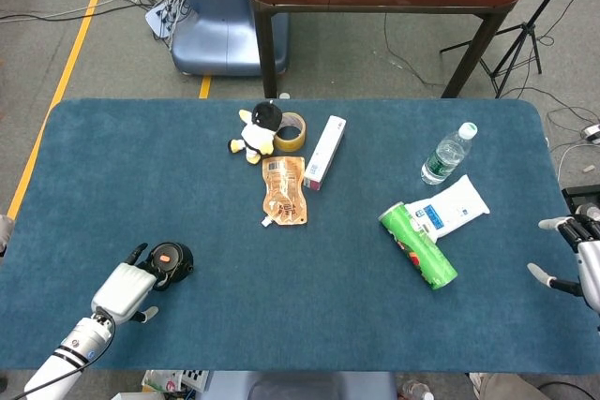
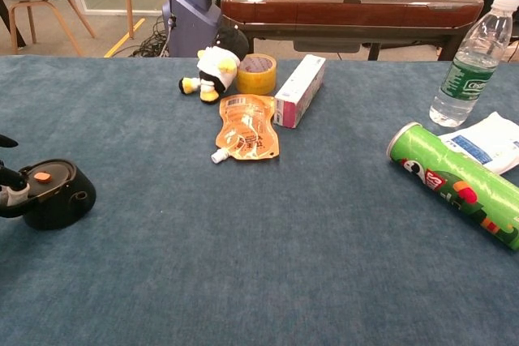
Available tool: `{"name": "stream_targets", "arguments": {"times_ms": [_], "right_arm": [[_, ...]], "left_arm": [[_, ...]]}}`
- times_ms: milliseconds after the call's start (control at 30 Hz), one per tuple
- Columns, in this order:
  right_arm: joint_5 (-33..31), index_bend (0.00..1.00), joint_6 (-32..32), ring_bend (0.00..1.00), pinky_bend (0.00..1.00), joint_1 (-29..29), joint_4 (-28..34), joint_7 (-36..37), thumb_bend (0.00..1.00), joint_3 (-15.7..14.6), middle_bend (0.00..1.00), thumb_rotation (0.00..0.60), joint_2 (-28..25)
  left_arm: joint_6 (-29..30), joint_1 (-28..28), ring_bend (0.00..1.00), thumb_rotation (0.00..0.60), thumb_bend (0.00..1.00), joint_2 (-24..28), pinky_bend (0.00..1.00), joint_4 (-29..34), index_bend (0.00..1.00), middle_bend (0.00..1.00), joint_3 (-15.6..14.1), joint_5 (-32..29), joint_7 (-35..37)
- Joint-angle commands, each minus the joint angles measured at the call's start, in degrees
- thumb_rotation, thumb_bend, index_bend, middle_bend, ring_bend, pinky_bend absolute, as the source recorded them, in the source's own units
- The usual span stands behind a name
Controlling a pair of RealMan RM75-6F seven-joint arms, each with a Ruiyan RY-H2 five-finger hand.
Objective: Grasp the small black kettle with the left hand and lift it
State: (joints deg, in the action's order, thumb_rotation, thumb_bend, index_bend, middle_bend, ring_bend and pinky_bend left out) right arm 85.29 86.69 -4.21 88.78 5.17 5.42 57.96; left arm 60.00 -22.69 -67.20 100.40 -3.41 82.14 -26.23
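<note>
Kettle [image 1: 171, 259] upright on the blue table [image 1: 300, 316], your left hand [image 1: 125, 286] touching its handle side, grip unclear, right hand [image 1: 574, 258] spread, well apart.

Small black kettle [image 1: 170, 259] [image 2: 50, 194]: squat, round, glossy black body with a small orange button on its lid, black handle curving off one side. Sits upright on the blue cloth, not lifted. It lies right at the fingertips of the left hand [image 1: 125, 286], on the hand's far side, toward the table's middle. In the chest view the dark fingers [image 2: 6, 177] reach the handle side; actual grip cannot be told.
</note>
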Motion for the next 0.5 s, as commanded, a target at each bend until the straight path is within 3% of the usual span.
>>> {"name": "stream_targets", "arguments": {"times_ms": [33,500], "right_arm": [[-0.02,0.35,0.01,0.24,0.28,0.03,-0.03,0.02,0.11,0.00,0.37,0.600,0.01],[-0.31,0.35,-0.01,0.24,0.28,0.33,-0.21,0.38,0.12,0.01,0.37,0.600,0.19]], "left_arm": [[-0.11,-0.13,0.34,0.538,0.21,0.01,0.00,0.20,0.45,0.45,-0.09,-0.05,-0.28],[-1.55,-1.03,0.38,0.535,0.21,-0.23,0.00,0.08,0.46,0.49,-0.40,-1.53,-0.31]]}}
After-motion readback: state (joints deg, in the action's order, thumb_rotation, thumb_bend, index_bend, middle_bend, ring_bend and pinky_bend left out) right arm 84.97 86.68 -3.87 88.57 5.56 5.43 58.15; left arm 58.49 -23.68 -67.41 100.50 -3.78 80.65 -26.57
